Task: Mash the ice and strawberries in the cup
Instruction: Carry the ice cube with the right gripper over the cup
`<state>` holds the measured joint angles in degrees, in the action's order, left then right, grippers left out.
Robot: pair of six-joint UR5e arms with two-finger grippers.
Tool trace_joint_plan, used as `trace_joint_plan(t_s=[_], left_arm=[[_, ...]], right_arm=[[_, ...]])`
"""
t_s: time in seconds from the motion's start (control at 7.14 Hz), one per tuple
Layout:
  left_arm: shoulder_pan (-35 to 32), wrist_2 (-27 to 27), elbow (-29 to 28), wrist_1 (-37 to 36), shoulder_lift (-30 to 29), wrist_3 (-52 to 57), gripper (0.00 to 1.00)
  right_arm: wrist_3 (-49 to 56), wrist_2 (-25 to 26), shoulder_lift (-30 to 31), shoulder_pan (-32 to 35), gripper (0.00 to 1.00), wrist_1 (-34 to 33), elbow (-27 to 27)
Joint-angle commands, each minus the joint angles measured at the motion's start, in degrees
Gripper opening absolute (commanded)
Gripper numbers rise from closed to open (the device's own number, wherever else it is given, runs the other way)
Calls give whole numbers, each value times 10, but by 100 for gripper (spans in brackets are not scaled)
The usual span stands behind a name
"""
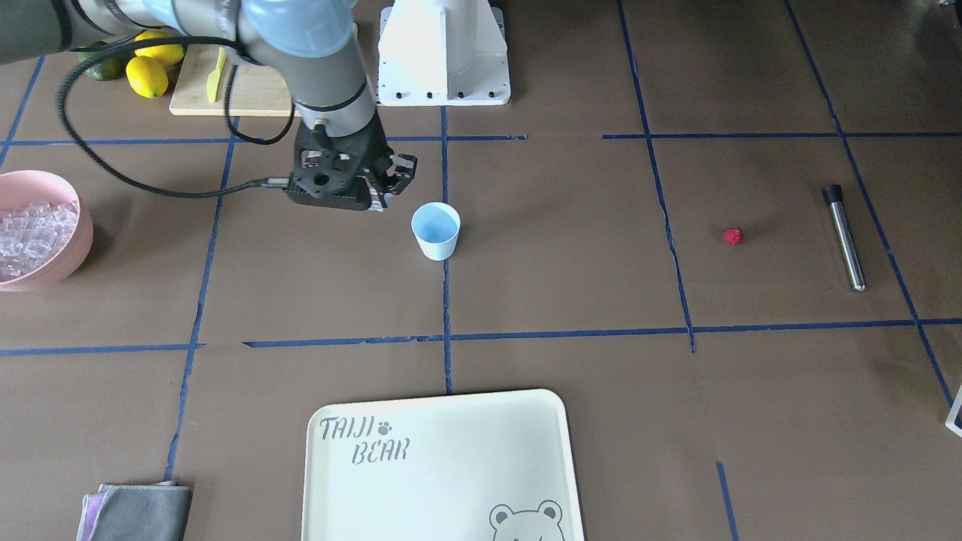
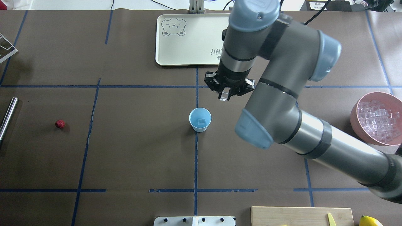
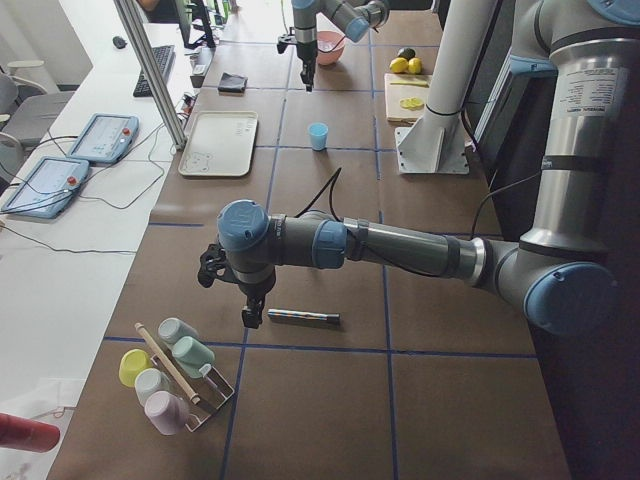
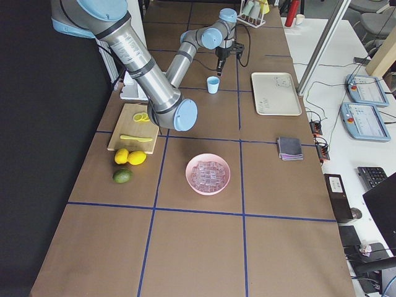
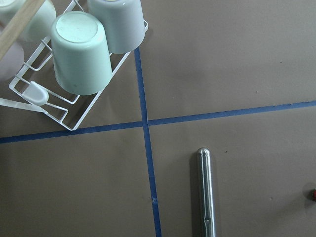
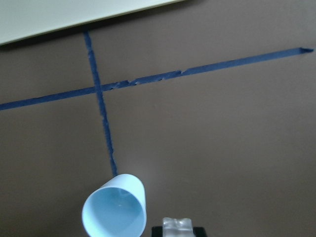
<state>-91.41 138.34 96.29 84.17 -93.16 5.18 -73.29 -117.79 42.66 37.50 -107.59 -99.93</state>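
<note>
Overhead exterior: right claw grips 1 glassy cube near tapered cup.

Robot lab: teach pendants beside (tape-gridded) table.

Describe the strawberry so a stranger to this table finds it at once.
On the brown table gridded with blue tape, start at the light-blue cup near the middle and go toward the robot's left side, to the steel rod with a black tip. The strawberry lies alone between them, close to the rod. It is the only small, red, bumpy thing there.
</note>
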Motion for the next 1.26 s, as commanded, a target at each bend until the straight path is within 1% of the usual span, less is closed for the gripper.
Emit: trace_joint_plan(t_s=[0.0, 0.14, 0.84, 0.98, 1.12], left_arm=[[1, 0, -2, 0, 0, 1, 100], [2, 0, -3, 0, 0, 1, 100], [4, 0, -3, 0, 0, 1, 100], [4, 0, -3, 0, 0, 1, 100], [4, 0, -3, 0, 0, 1, 100]], right_arm=[[-35, 52, -53, -45, 0, 18, 75], [-36, 53, -54, -45, 0, 35, 86], [-37, 58, -52, -57, 1, 38, 108], [-37, 58, -52, -58, 3, 38, 108], [-37, 58, -51, -59, 12, 38, 109]])
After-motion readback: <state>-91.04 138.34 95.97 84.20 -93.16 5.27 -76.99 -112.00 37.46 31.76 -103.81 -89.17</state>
